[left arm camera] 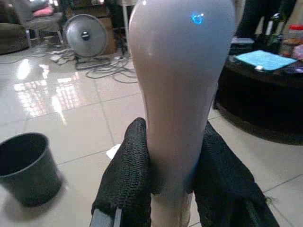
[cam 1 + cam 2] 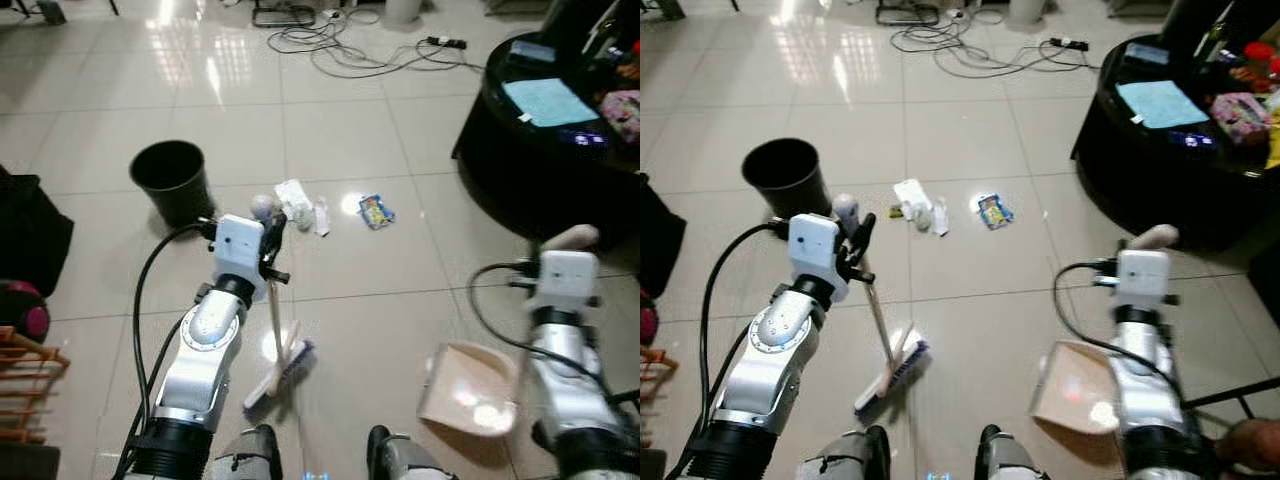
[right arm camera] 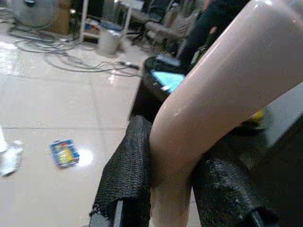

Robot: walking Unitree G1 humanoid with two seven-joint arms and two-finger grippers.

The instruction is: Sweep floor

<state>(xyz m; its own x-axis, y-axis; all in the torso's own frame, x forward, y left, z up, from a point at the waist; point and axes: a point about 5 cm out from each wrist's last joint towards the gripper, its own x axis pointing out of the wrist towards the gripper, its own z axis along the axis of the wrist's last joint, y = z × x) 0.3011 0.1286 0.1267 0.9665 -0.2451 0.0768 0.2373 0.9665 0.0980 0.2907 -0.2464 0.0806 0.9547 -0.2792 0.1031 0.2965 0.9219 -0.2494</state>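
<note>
My left gripper (image 2: 268, 245) is shut on the pale handle (image 1: 180, 94) of a small brush (image 2: 280, 372), whose bristle head rests on the tiles in front of my feet. My right gripper (image 2: 566, 250) is shut on the handle (image 3: 222, 90) of a beige dustpan (image 2: 468, 388) that sits low by my right side. Ahead on the floor lie crumpled white paper (image 2: 294, 202), a small white scrap (image 2: 322, 215) and a blue and yellow wrapper (image 2: 376, 211). A black bin (image 2: 172, 180) stands upright to the left of the litter.
A round black table (image 2: 540, 150) with a blue cloth and clutter stands at the right. Cables (image 2: 350, 45) lie tangled on the floor far ahead. A dark bag (image 2: 30, 235) and an orange rack (image 2: 25, 375) sit at the left edge. A hand (image 2: 1245, 445) shows at the bottom right.
</note>
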